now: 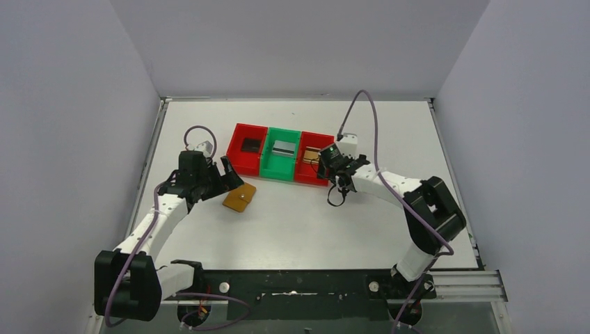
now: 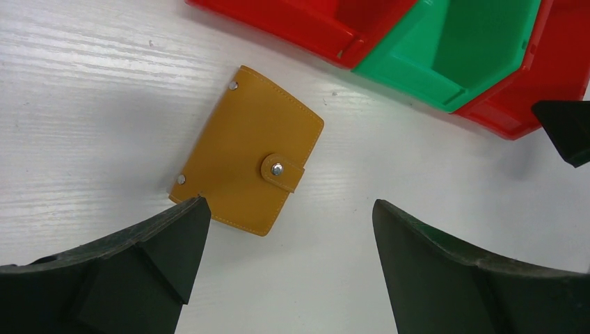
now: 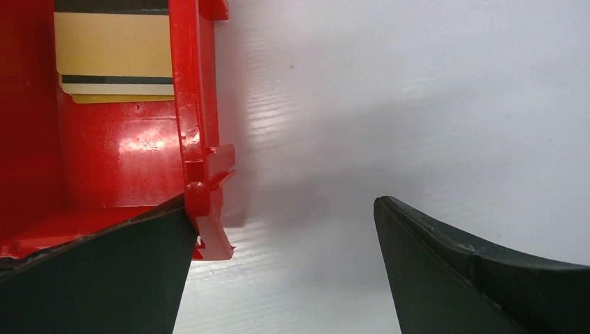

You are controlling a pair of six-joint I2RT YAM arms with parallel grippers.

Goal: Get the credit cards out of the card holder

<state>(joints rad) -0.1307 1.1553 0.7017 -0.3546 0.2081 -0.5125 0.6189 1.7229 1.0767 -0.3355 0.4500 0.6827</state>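
The card holder [image 1: 239, 199] [image 2: 249, 160] is a tan-mustard wallet lying closed on the white table, its snap tab fastened. My left gripper [image 1: 232, 178] [image 2: 289, 229] hovers open just beside it, its left fingertip over the wallet's near corner, holding nothing. Credit cards lie in the bins: black, silver-grey and gold-brown ones [image 1: 311, 156] [image 3: 115, 56]. My right gripper [image 1: 348, 174] [image 3: 285, 236] stands open and empty at the near right corner of the right red bin [image 3: 195, 125].
Three bins stand in a row behind the wallet: red [image 1: 240, 158], green [image 1: 278, 169] and red [image 1: 306, 177]. In the left wrist view they cross the top [image 2: 452, 49]. Grey walls enclose the table on three sides.
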